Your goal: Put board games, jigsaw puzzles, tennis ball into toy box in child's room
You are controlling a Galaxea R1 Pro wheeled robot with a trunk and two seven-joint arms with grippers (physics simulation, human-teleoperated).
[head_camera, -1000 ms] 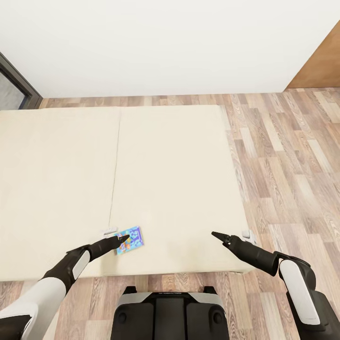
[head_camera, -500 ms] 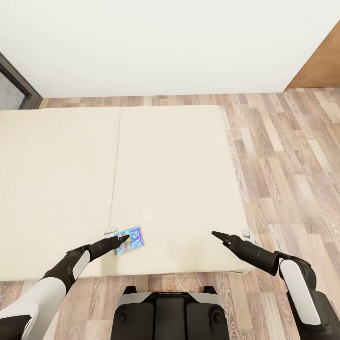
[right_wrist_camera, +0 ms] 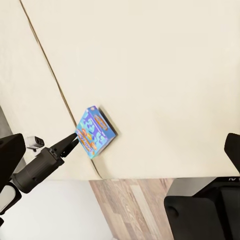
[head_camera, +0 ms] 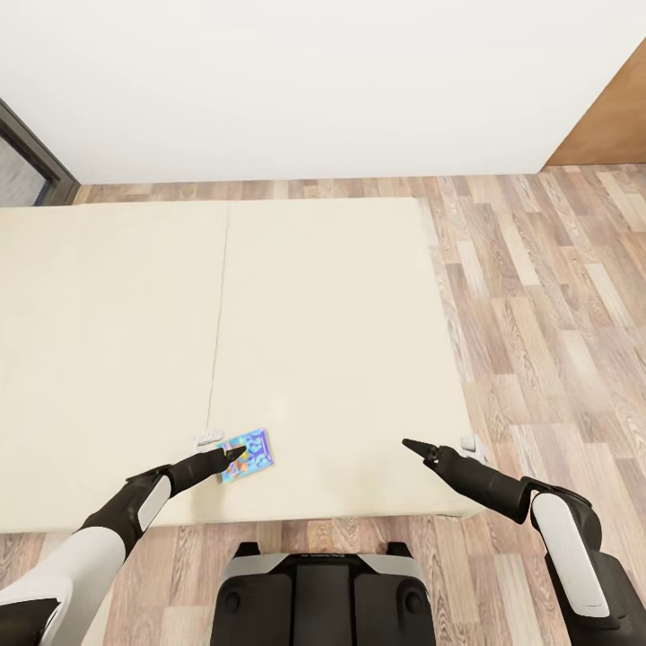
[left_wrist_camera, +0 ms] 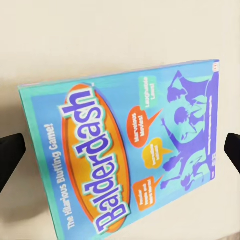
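Observation:
A small blue board game (head_camera: 248, 454), a flat box printed "Balderdash" (left_wrist_camera: 125, 155), lies on the beige bed (head_camera: 323, 323) near its front edge. My left gripper (head_camera: 235, 455) hovers just over the box's near-left side. It is open, and its dark fingers (left_wrist_camera: 10, 155) stand far apart on either side of the box without touching it. My right gripper (head_camera: 413, 446) is open over bare mattress further right, and its wrist view takes in the box (right_wrist_camera: 95, 132) and the left arm's tip (right_wrist_camera: 70, 143). The toy box and the table are out of view.
A seam (head_camera: 218, 305) runs down the mattress. Two small white fittings (head_camera: 208, 440) (head_camera: 468, 443) sit near the front edge. Wood-plank floor (head_camera: 547, 314) lies to the right and behind the bed, below a white wall. A dark frame (head_camera: 31, 166) stands at far left.
The whole picture has shifted up by a hair, so the camera moved slightly. The arms and the blue box keep their places.

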